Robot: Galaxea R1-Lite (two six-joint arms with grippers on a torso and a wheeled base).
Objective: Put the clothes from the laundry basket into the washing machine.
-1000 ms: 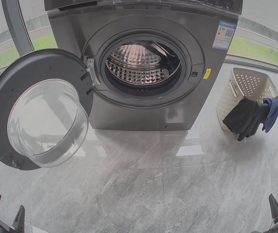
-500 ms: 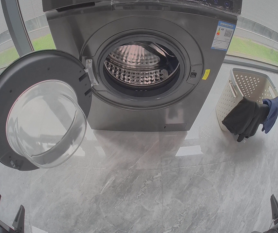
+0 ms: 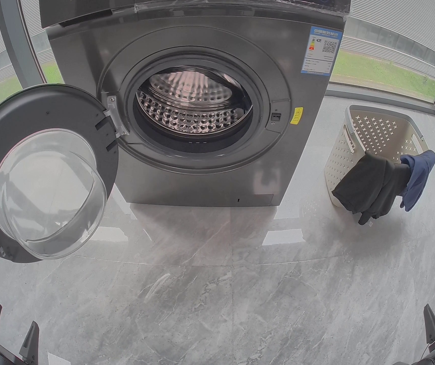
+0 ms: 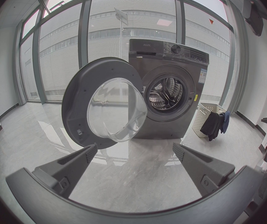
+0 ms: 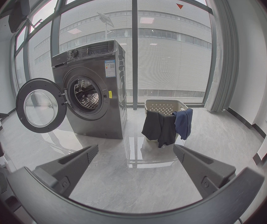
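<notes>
Looks like the very start here: nothing's been picked up, and the drum (image 3: 192,102) of the washing machine (image 3: 192,36) looks bare, with its door (image 3: 40,112) swung wide open on the robot's left. The laundry basket (image 3: 341,163) sits on the floor just right of the machine. 2 pieces are draped over its near rim, a black garment (image 3: 369,186) hanging down the outside and a blue garment (image 3: 417,173) touching it. Both look soft and floppy, so I'd guess they'll sag when lifted. The left hand (image 4: 134,147) and right hand (image 5: 135,148) are both spread open and empty, well short of the basket. Next move, I reckon: get closer and pinch the black garment near the rim with the right hand.
</notes>
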